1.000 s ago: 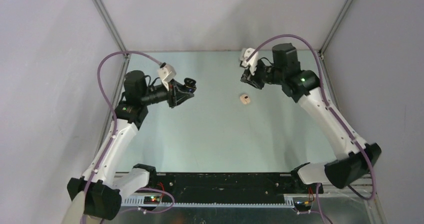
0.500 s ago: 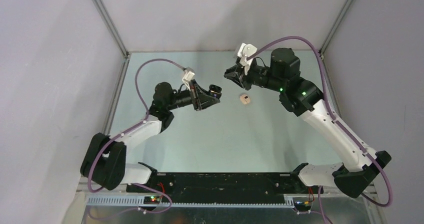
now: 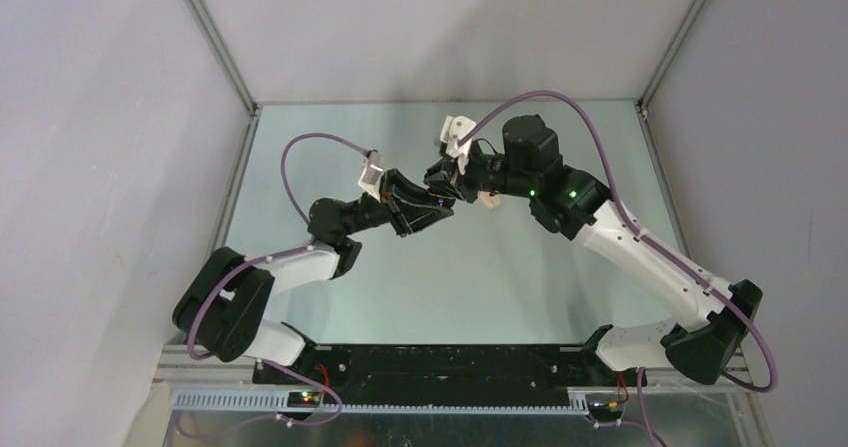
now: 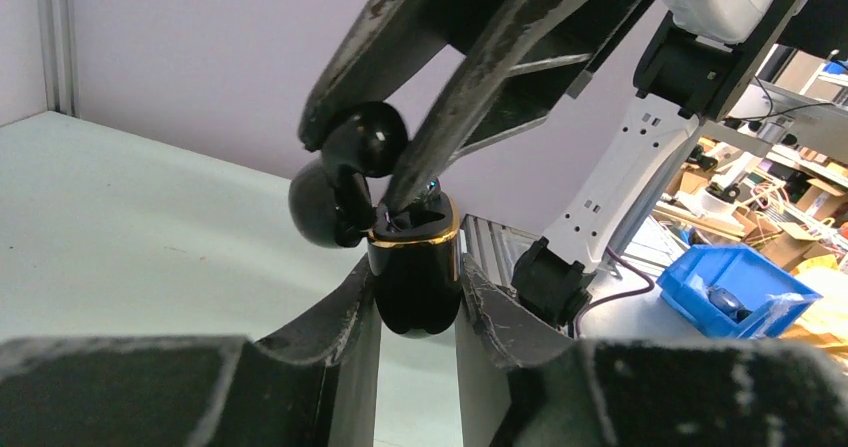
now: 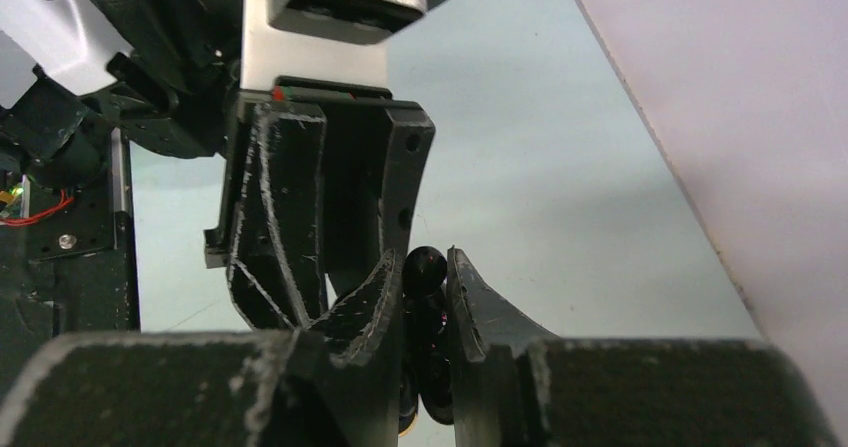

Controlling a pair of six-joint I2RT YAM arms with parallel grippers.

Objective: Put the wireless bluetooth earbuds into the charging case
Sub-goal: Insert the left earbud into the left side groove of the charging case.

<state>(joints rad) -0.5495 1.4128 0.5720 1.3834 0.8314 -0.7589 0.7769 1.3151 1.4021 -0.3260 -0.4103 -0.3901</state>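
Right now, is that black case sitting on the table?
No: the left wrist view shows the black charging case clamped between the left fingers, held off the table.

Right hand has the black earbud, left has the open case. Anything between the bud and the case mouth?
Nothing visible does. The black earbud in the right hand sits just above the gold-rimmed mouth of the charging case clamped in the left hand; the lid hangs open to the side.

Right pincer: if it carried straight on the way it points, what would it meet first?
Probably the black charging case clamped in the left pincer. The black earbud held by the right pincer sits at the case's open top, directly in line; depth is unclear.
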